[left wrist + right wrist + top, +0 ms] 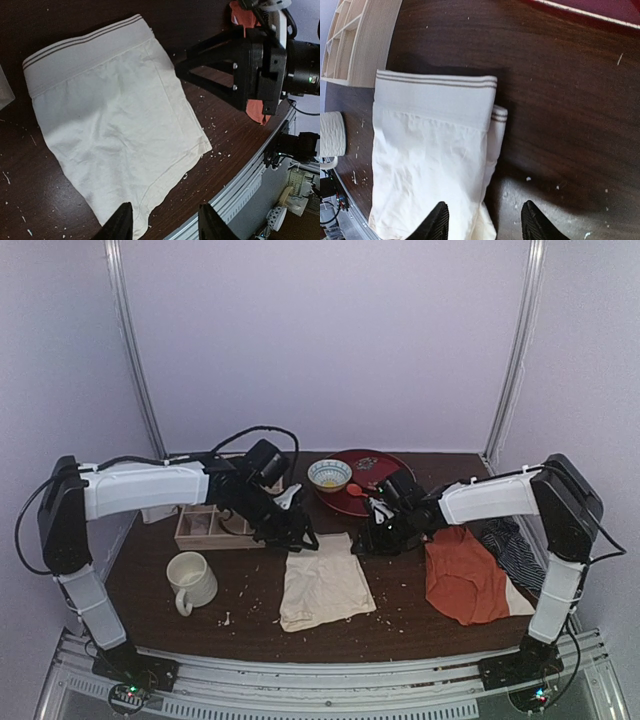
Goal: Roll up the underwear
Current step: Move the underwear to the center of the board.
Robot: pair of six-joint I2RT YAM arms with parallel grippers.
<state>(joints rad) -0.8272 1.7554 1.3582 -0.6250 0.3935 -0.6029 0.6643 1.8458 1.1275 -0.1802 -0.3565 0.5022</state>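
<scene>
Underwear (322, 585) flat on table (400, 625), near centre, waistband toward far side. Folded lengthwise, second layer peeking out along one edge. My left end effector (165, 226) by waistband's left corner, fingers wide apart, gripping nothing. My right end effector (482, 225) by right corner, fingers apart, empty. Mug (190, 580) on left, orange-red garment (463, 575) on right.

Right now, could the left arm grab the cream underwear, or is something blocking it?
Probably yes. The left gripper hangs open over the underwear, which lies uncovered. The right gripper is near its other corner but apart, and the mug stands off to the side.
</scene>
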